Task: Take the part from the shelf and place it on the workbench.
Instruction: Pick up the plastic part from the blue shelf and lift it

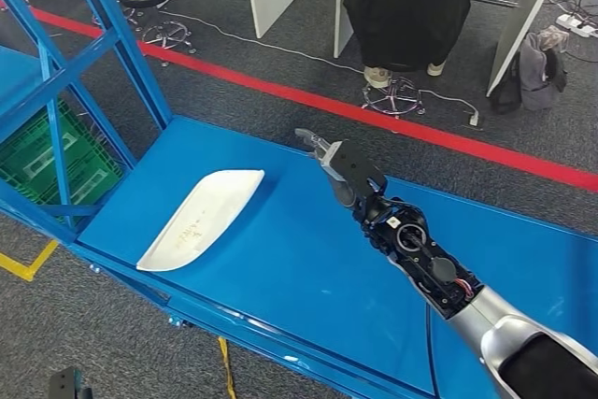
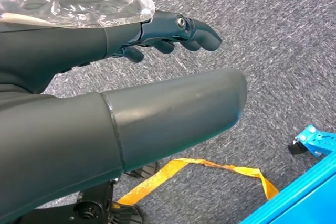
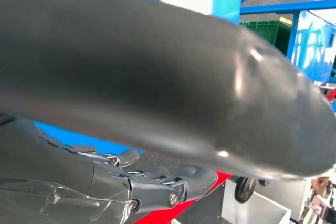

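Looking from the left, you've got the blue shelf frame (image 1: 106, 53) rising at the far left, a green crate (image 1: 42, 156) on the floor behind its bars. Just right of it, the white part (image 1: 201, 217) lies flat on the blue worktop (image 1: 296, 268), toward its left end, touching nothing but the surface. So by my reading the placing is done or all but done, and what's left for you is a clean exit.

Move right and there's your right hand (image 1: 338, 163), hovering over the middle of the worktop, well apart from the part, fingers stretched forward and spread, holding nothing. The right wrist view agrees: thumb and fingers (image 3: 158, 182) lie apart with only air between them. To finish well, draw that arm back toward you and upward, keeping it to the right of the part so no finger brushes the part's near edge and skids it; it looks light and shallow, likely to slide on that smooth surface.

Your left hand (image 2: 118, 114) hangs low over grey carpet, thumb and fingers apart, holding nothing, with a strip of yellow tape (image 2: 206, 169) on the floor beneath and a corner of the blue worktop near it.

Farther right and beyond the red floor line (image 1: 423, 133), a person (image 1: 412, 7) in dark clothes sits on a stool by white desks, a grey bag (image 1: 539, 67) and cables beside them. They're well clear of your arm's path.
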`<state>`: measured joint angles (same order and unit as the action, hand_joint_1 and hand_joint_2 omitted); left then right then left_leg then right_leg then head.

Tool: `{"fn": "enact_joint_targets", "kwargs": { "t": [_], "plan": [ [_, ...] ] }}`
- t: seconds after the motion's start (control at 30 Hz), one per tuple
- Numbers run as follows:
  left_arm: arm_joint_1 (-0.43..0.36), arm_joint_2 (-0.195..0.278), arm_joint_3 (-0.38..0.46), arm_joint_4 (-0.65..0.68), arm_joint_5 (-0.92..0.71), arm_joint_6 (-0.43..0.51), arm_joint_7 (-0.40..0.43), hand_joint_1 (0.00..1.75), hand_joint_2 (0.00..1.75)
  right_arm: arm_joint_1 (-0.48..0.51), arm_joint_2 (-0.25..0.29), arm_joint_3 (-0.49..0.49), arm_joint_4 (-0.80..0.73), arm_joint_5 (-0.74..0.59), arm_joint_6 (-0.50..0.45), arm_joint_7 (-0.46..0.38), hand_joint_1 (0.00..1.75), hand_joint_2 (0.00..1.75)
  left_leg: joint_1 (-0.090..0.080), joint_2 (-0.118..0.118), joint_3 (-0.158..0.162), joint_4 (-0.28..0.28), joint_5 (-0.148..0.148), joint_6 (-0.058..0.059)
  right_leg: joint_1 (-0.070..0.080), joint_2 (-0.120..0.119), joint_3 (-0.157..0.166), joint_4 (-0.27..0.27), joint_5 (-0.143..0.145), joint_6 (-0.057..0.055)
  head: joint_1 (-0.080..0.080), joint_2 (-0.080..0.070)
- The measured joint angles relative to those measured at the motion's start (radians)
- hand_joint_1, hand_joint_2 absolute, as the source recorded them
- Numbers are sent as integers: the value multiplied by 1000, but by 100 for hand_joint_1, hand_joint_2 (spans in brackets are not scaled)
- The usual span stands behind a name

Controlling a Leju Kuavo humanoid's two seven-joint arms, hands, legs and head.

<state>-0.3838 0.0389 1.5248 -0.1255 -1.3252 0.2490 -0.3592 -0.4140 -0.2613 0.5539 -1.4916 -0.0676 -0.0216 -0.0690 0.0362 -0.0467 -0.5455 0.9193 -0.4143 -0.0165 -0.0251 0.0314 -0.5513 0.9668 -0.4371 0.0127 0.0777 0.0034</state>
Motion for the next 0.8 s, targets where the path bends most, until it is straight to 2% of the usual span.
{"fn": "enact_joint_targets", "kwargs": {
  "t": [0.07,0.17,0.23,0.37,0.6,0.8],
  "plan": [
    [0,0,0,0,0,0,0,0,0,0,0,0,0,0,0,2,0,0,1,0,1,-3,2,-9,1,-1,0,0,0,-2,0,0],
    [0,-1,0,0,0,0,0,0,0,0,0,0,0,1,-1,3,0,0,3,0,1,-5,2,-31,3,-2,0,0,1,-3,0,0],
    [0,-1,0,0,0,0,0,0,0,0,0,0,0,2,-3,4,0,0,3,0,1,-5,2,-37,4,-2,0,0,1,-3,0,0],
    [0,-1,0,0,1,0,0,0,0,0,0,0,0,11,-16,15,0,175,0,0,-1,-2,1,-36,3,-2,0,0,1,-3,0,0],
    [2,0,0,0,11,0,-2,0,0,1,-3,1,-27,103,-46,103,0,175,-2,0,-6,6,-2,-31,2,-3,0,0,1,-1,0,0],
    [9,5,0,0,36,-6,-2,0,0,-13,-37,14,-100,196,45,267,0,175,-2,0,-8,8,-4,-29,-2,-3,0,0,0,1,0,0]
  ]
}}
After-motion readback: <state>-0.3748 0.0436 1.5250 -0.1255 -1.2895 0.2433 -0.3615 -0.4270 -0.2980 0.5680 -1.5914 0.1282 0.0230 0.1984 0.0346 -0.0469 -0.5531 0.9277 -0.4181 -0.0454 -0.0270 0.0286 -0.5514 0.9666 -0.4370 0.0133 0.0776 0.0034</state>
